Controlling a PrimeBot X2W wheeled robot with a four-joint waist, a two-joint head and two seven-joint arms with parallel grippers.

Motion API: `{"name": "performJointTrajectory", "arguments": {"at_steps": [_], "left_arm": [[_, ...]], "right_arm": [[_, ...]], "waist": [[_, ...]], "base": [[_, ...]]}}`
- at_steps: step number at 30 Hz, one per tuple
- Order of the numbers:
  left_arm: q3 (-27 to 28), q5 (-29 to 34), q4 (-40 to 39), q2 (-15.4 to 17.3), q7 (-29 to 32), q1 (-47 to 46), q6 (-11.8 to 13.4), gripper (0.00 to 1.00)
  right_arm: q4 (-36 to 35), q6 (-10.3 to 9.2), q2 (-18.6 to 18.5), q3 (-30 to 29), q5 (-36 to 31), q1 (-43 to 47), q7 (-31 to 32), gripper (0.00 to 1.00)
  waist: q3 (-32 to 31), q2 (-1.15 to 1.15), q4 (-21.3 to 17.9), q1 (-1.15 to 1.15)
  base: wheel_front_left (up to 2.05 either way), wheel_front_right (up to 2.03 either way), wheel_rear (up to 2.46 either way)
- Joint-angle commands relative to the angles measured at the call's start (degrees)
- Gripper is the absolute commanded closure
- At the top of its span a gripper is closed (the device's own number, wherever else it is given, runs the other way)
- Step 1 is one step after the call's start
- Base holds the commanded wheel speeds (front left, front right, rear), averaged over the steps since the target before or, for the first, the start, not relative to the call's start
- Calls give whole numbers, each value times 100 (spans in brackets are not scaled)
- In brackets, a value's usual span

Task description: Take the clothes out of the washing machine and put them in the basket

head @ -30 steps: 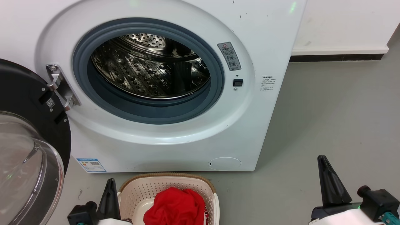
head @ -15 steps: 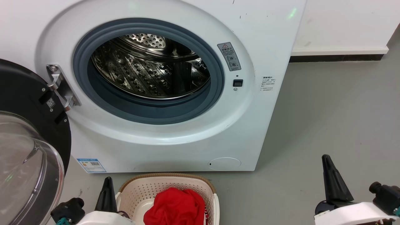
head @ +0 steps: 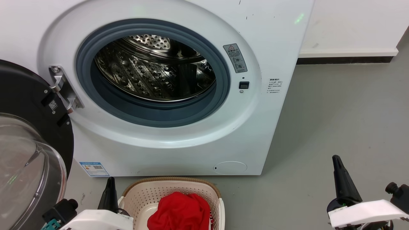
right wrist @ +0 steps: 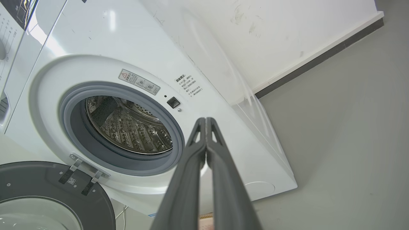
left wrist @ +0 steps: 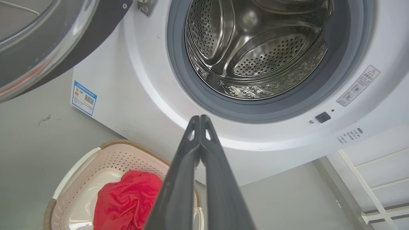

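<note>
The white washing machine (head: 179, 140) stands with its door swung open, and its steel drum (head: 153, 68) holds nothing I can see. The drum (left wrist: 255, 54) looks bare in the left wrist view too. Red clothes (head: 180, 210) lie bunched in the cream basket (head: 140, 195) on the floor in front of the machine. The same red clothes (left wrist: 126, 201) and basket (left wrist: 76, 179) appear low in the left wrist view. My left gripper (head: 111, 183) is shut and holds nothing, just left of the basket. My right gripper (head: 335, 158) is shut and holds nothing, above bare floor to the right.
The open black-rimmed glass door (head: 28, 159) hangs at the left, close to my left arm. Grey floor (head: 335, 111) stretches to the right of the machine up to a white wall with a dark skirting (head: 345, 59).
Both arms have shifted slightly higher in the head view, the left wrist sliding left and the right wrist moving right. The clothes and basket stay put.
</note>
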Motion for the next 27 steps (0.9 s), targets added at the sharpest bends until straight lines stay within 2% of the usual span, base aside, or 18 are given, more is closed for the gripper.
{"name": "performJointTrajectory", "arguments": {"at_steps": [1,27], "left_arm": [[34,-225,-41,2,45,-151,-50,100],[195,-2037,116,1,489,-416,-318,100]], "right_arm": [[-24,0,-48,-19,249,-173,39,100],[306,-1,-74,-154,2117,-439,462,100]], "waist": [[-1,0,3,0],[-21,0,39,0]], "base": [[0,0,0],[0,0,0]]}}
